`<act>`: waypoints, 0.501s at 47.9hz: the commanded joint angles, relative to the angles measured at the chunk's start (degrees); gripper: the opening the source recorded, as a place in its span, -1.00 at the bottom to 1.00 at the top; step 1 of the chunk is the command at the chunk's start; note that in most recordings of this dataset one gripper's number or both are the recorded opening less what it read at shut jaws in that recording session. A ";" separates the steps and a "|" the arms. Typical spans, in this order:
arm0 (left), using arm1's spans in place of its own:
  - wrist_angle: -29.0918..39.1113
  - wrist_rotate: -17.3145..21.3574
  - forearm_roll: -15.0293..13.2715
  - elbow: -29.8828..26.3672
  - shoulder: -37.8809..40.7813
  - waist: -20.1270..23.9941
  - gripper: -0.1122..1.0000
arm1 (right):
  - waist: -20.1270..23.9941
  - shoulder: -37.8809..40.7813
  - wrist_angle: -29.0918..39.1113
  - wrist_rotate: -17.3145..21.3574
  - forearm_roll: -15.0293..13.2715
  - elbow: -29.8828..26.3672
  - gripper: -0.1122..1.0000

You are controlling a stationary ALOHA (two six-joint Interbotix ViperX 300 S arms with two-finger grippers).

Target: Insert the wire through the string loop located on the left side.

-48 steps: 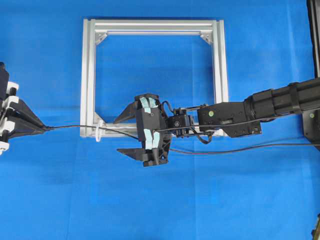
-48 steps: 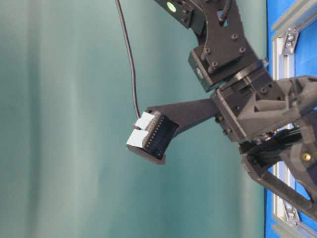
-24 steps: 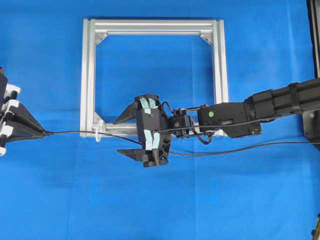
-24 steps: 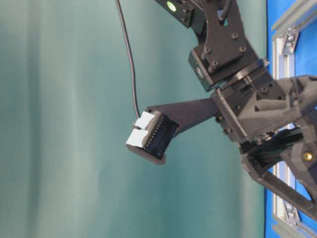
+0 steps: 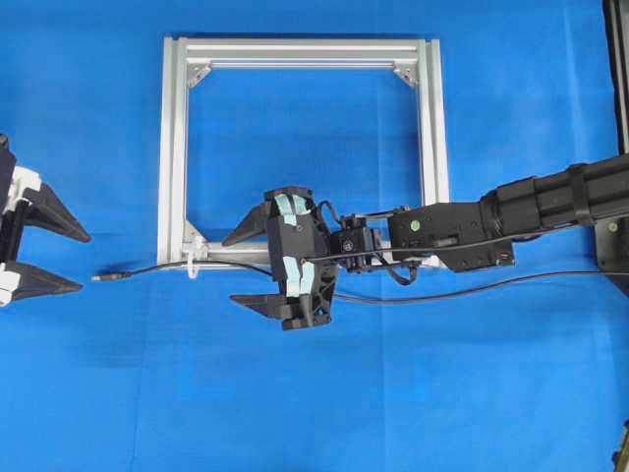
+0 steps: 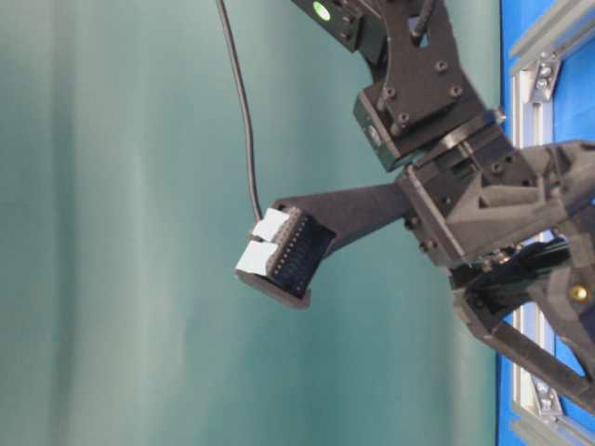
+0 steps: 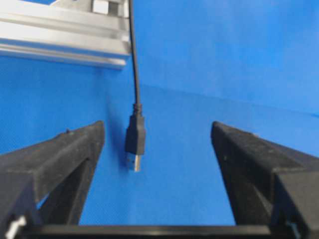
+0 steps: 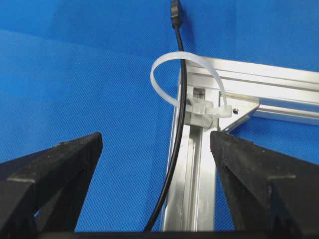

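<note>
The wire (image 5: 147,267) lies on the blue cloth, threaded through the string loop (image 5: 194,264) at the silver frame's (image 5: 172,147) lower left corner. Its plug (image 5: 103,278) rests free on the cloth left of the loop. My left gripper (image 5: 85,263) stands open just left of the plug (image 7: 135,144) without touching it. In the right wrist view the wire (image 8: 180,74) passes through the whitish loop (image 8: 169,55). My right gripper (image 5: 230,267) is open just right of the loop, and the wire runs loose between its fingers.
The frame's bottom bar (image 8: 199,174) lies under the right gripper. The wire trails off to the right edge (image 5: 550,280) below the right arm (image 5: 550,202). One right finger pad (image 6: 284,260) shows in the table-level view.
My left gripper has opened and let go of the plug, which now lies on the cloth with the wire slack. The right gripper has stayed put.
</note>
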 commanded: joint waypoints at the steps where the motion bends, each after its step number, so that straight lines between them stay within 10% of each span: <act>1: -0.53 0.18 0.26 -0.70 0.09 -0.18 0.57 | 0.18 -2.55 -0.53 0.09 0.09 -1.05 0.86; 24: -2.64 7.12 0.70 -3.34 -8.26 0.70 0.58 | -1.14 -10.72 3.43 0.09 0.26 -1.41 0.86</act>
